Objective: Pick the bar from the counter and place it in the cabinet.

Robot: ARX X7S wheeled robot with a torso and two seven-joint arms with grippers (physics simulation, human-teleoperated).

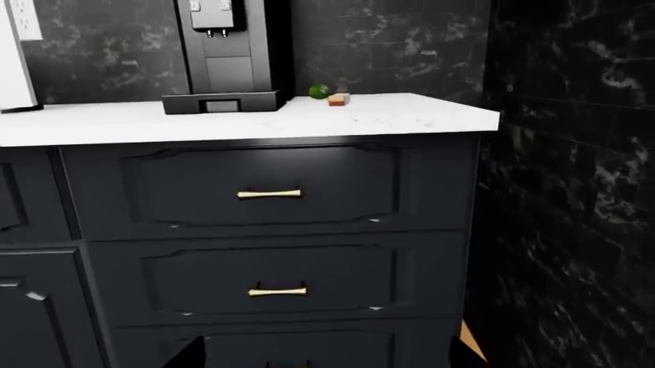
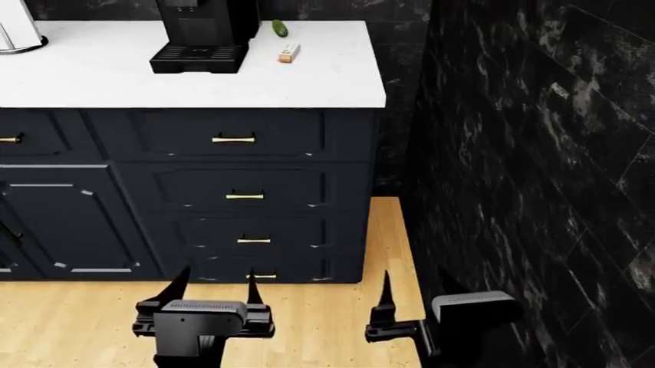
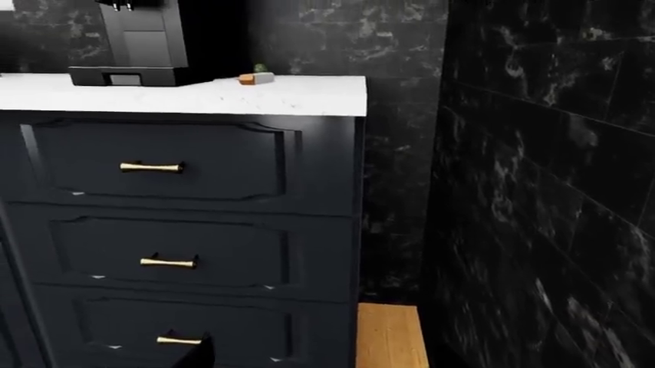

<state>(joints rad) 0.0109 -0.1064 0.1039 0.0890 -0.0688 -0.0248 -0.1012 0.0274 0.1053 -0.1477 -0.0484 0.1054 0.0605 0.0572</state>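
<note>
The bar (image 2: 288, 53) lies flat on the white bench (image 2: 327, 80), just right of the black coffee machine (image 2: 202, 34) and in front of the cucumber (image 2: 279, 28), set back from the front edge and near the bench's right end. Bare marble surrounds it toward the front and right edges. Below are navy drawers (image 2: 235, 139) with brass handles. A black marbled wall (image 2: 532, 169) closes the right side. Both arms hang low over the wooden floor (image 2: 61, 322), well apart from the bench: the left pincer (image 2: 215, 285) spread open, the right pincer (image 2: 387, 295) hard to judge.
</note>
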